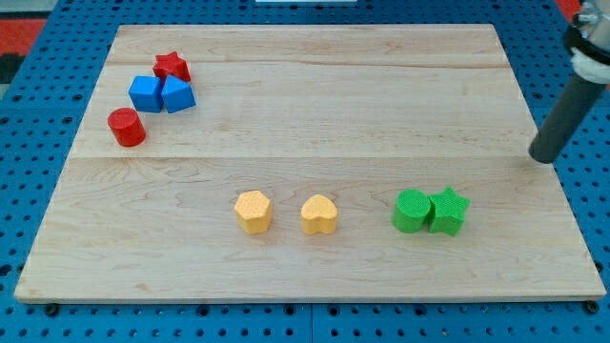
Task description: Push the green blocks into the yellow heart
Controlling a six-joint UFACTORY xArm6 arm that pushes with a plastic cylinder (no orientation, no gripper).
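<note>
My tip (543,158) is resting at the view's right edge of the wooden board (305,105), above and to the right of the green blocks and well apart from them. The rod is leaning up toward the view's top right corner. There are no jaws on this arm, only the straight rod, so nothing is opening or clamping.

The green round block (412,211) and the green star (448,211) are sitting side by side and touching, in the lower right part of the board, the round one on the view's left. The yellow heart (319,214) is lying to their left on about the same line, near the board's middle bottom, with a clear gap between it and the green round block. A yellow hexagon-shaped block (254,211) is sitting just left of the heart, apart from it.

In the view's top left corner four blocks are gathering in a cluster: a red star (172,66) at the top, a blue cube (146,93) and a second blue block (177,94) touching each other just below it, and a red cylinder (126,127) lower left of those.

The board is lying on a blue pegboard surface (38,114). No containers are showing on the board; all blocks are lying directly on the wood.
</note>
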